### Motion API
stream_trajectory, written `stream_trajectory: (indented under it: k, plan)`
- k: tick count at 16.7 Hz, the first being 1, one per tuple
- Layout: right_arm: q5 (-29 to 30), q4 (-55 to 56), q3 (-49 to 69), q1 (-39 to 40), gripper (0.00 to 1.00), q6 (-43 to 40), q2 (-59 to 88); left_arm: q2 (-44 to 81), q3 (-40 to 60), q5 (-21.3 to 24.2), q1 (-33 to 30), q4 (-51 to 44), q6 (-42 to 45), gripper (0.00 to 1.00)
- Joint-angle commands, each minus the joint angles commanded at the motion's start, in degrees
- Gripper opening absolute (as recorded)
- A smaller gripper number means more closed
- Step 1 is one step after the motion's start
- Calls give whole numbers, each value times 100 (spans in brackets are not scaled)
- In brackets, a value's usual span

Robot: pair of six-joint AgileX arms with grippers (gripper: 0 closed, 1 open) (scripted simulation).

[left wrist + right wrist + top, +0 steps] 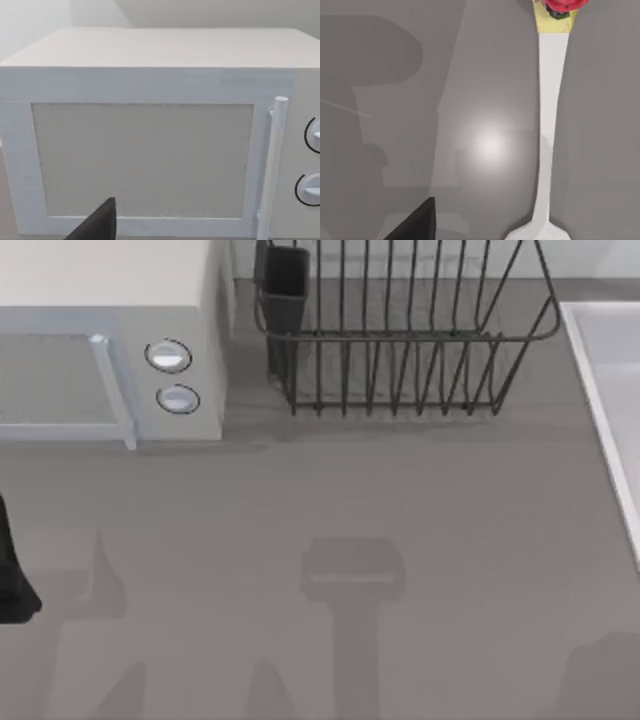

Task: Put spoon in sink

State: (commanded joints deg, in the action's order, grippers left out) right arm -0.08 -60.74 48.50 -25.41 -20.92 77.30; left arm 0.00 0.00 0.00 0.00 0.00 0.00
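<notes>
Hovering right end effector [412,222] (above spoon [550,125])

No readable text, labels, brands, numbers or signs anywhere. Microwave [110,340]: front panel and its two round knobs [168,356] unmarked. Wire rack [400,330], sink [610,390] rim and spoon [550,125] handle: all blank.

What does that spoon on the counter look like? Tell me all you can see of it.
The long white spoon with a red-and-yellow end lies flat on the grey countertop, seen in the right wrist view. Its slim pale handle widens into a broader white part at one edge of the picture; at the other end sits a yellow patch topped by something red and rounded. It looks like smooth plastic. Nothing grips it.
</notes>
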Motion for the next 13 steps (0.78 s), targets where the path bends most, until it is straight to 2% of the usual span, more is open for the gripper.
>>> stream_trajectory:
  k: [4, 10, 13]
  plan:
    - [-1, 416, -245, -4, 100, 17, 206, 0, 0, 0, 0, 0, 0, 100]
    - [-2, 2288, -1186, 2, 100, 38, 1062, 0, 0, 0, 0, 0, 0, 100]
    - [-2, 2734, -1441, 2, 100, 41, 1305, 0, 0, 0, 0, 0, 0, 100]
